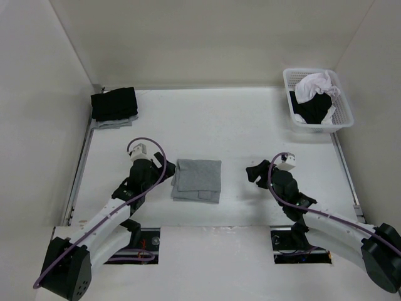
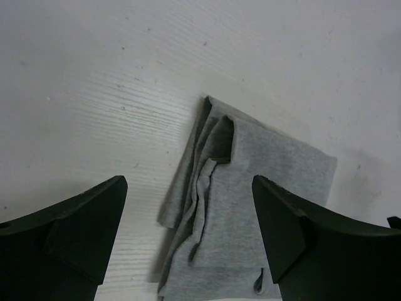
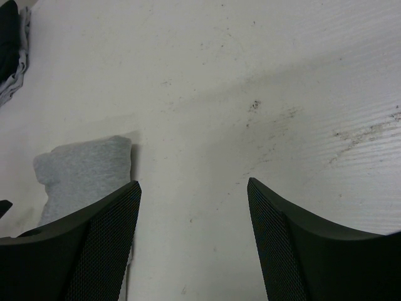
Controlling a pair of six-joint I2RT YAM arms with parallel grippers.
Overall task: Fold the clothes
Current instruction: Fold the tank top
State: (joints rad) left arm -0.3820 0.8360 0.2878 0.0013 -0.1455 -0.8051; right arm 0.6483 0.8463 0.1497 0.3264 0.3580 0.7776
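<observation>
The clothes (image 1: 197,180) are one mid-grey garment lying on the white table as a folded rectangle between the two arms. Its left edge shows loose, wrinkled layers (image 2: 207,188) in the left wrist view. My left gripper (image 1: 164,172) sits just left of it, open, its jaws (image 2: 189,182) spread over that left edge and holding nothing. Well off to the right of the garment, my right gripper (image 1: 255,172) is open over bare table (image 3: 193,183). The garment's right end (image 3: 81,169) shows beyond its left finger.
A folded black stack (image 1: 114,103) on a grey piece lies at the back left corner and also shows in the right wrist view (image 3: 7,37). A white basket (image 1: 341,122) at the back right holds white and black garments. Walls enclose the table.
</observation>
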